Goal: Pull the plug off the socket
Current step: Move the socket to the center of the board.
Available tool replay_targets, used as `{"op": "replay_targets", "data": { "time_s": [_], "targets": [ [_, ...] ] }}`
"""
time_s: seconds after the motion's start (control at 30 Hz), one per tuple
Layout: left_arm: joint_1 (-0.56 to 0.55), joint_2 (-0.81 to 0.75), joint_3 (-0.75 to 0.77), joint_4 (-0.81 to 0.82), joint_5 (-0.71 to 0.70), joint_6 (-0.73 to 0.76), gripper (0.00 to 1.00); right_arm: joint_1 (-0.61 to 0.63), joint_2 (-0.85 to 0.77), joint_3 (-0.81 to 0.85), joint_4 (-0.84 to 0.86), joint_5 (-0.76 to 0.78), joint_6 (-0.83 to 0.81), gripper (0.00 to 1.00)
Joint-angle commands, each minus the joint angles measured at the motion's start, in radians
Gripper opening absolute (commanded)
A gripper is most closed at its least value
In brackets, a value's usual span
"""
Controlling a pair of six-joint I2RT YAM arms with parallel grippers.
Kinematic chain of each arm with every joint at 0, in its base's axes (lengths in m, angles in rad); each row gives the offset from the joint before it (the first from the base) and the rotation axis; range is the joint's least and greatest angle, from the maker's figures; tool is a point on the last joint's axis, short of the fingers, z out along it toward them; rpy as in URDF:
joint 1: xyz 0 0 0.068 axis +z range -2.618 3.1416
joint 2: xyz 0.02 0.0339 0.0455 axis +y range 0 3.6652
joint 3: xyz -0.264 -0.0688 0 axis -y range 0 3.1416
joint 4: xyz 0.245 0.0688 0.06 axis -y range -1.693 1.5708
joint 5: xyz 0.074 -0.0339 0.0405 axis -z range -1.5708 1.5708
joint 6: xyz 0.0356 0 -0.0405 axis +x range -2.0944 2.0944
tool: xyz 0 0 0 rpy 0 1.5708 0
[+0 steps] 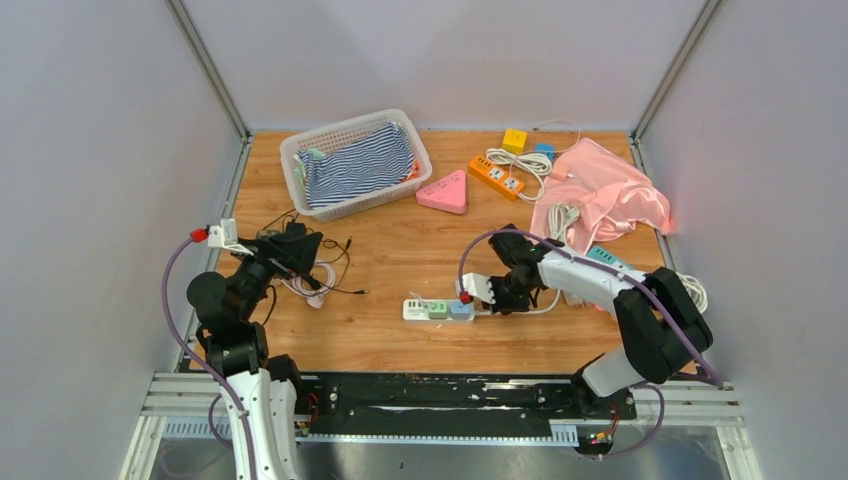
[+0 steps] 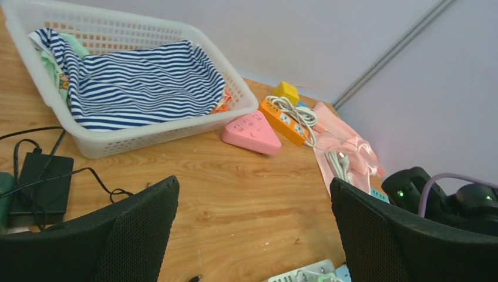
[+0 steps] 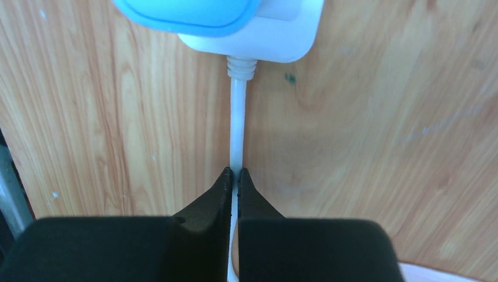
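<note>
A white socket strip (image 1: 415, 310) lies near the table's front edge with a green plug (image 1: 438, 308) and a blue plug (image 1: 460, 309) in it. In the right wrist view the blue plug (image 3: 188, 14) sits on the strip's end (image 3: 276, 41), and the strip's white cord (image 3: 236, 117) runs back toward me. My right gripper (image 3: 235, 171) is shut just behind that end, its tips right over the cord; it shows in the top view too, right gripper (image 1: 490, 305). The cord is pinched. My left gripper (image 2: 253, 182) hangs open over the left of the table, holding nothing.
A white basket (image 1: 352, 205) of striped cloth stands at the back left. A pink triangular strip (image 1: 444, 192), an orange strip (image 1: 496, 178), a yellow cube (image 1: 515, 139) and a pink cloth (image 1: 600, 195) lie at the back. A black adapter (image 2: 41, 183) with thin cables lies by my left arm.
</note>
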Motion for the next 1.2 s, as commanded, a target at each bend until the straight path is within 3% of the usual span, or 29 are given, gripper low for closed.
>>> {"op": "replay_targets", "data": {
  "time_s": [0.0, 0.23, 0.47, 0.6, 0.73, 0.83, 0.97, 1.03, 1.17],
  "targets": [
    [-0.03, 0.0, 0.03, -0.008, 0.051, 0.014, 1.0, -0.111, -0.045, -0.059, -0.065, 0.033, -0.038, 0.03],
    [-0.172, 0.005, 0.029, -0.009, 0.021, 0.022, 1.0, -0.245, -0.088, -0.111, -0.03, 0.043, -0.027, 0.07],
    [-0.585, 0.069, 0.02, -0.009, -0.168, 0.089, 1.0, -0.281, -0.24, -0.078, -0.062, -0.039, 0.002, 0.55],
    [-0.776, 0.148, 0.037, -0.007, -0.272, 0.153, 1.0, -0.28, -0.324, -0.012, -0.129, -0.103, 0.005, 0.69],
    [-0.907, 0.218, 0.045, 0.013, -0.328, 0.202, 1.0, -0.28, -0.371, 0.098, -0.267, -0.274, -0.042, 0.74],
    [-0.935, 0.264, 0.019, 0.083, -0.323, 0.196, 1.0, -0.281, -0.397, 0.154, -0.325, -0.475, -0.061, 0.76],
    [-0.955, 0.298, 0.003, 0.106, -0.295, 0.238, 1.0, -0.278, -0.401, 0.145, -0.325, -0.746, -0.111, 0.86],
    [-0.973, 0.302, -0.015, 0.148, -0.263, 0.27, 1.0, -0.275, -0.374, 0.14, -0.324, -0.783, -0.122, 0.87],
    [-1.032, 0.329, -0.077, 0.341, -0.178, 0.331, 1.0, -0.251, -0.292, 0.132, -0.29, -0.697, -0.065, 0.87]
  ]
}}
